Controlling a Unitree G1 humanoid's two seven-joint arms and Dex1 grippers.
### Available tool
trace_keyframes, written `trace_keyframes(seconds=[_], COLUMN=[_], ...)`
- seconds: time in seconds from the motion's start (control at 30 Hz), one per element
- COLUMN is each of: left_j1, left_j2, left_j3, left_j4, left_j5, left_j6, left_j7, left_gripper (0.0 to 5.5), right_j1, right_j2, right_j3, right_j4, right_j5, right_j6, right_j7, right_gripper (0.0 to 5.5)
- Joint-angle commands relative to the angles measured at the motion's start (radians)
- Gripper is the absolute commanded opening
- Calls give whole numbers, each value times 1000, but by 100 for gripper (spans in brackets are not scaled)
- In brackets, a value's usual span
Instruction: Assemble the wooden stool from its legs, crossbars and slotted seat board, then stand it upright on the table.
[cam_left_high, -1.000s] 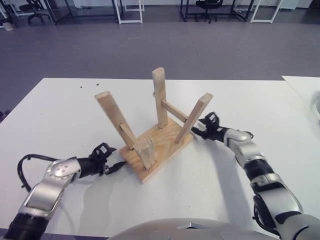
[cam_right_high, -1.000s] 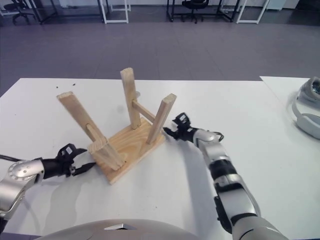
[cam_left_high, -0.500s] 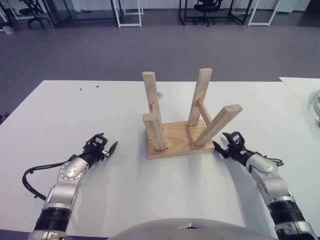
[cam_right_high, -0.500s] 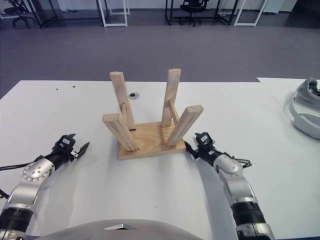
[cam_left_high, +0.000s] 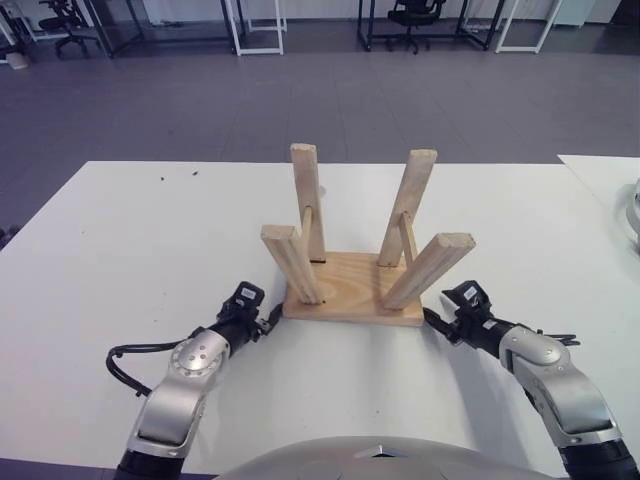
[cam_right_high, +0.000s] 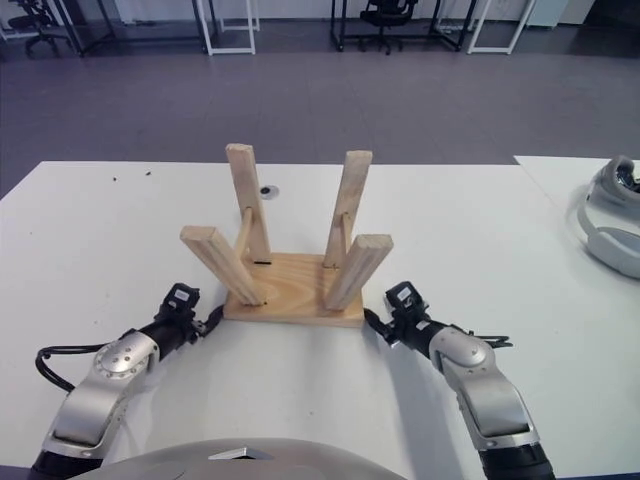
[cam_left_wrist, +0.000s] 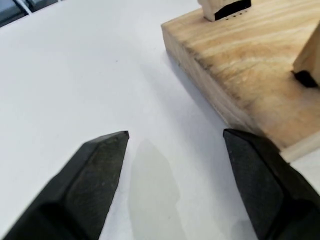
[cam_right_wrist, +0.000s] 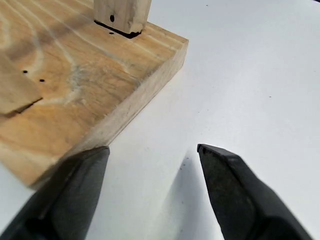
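White table (cam_left_high: 100, 250), upturned wooden stool (cam_left_high: 350, 290) resting seat-down near its middle, small dark disc (cam_right_high: 266, 189) behind it

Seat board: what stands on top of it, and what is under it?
Four legs stand up from slots in the seat board. It lies flat on the white table; its underside is covered.
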Motion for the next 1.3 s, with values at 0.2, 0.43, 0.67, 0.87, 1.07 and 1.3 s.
trace_keyframes(seconds=[0.2,0.43,0.67,0.87,1.07,1.3], left_j1=[-95,77,-89,-320,-367,-412], left_j2=[161,507,588,517,485,469], left_j3=[204,260,117,-20,-52,-75], left_j4=[-440,-143,-5,73,108,192], left_j5=[-420,-182,-202,-212,-241,-213], left_j6=[286,34,-155,-166,-183,-284], left_j7=[-247,-420,-674,-741,-783,-825], left_gripper=[352,352,352,352,255,169], right_j1=[-217,-38,-186,-344,-365,-394], right_j2=[-171,-420,-427,-321,-318,-304], right_j3=[-271,-158,38,173,195,182], right_j4=[-354,-206,29,121,124,148], right_j5=[531,224,116,79,67,71], right_j6=[419,168,-145,-206,-234,-274], right_j7=[177,280,513,570,602,652], right_gripper=[333,333,333,333,245,159])
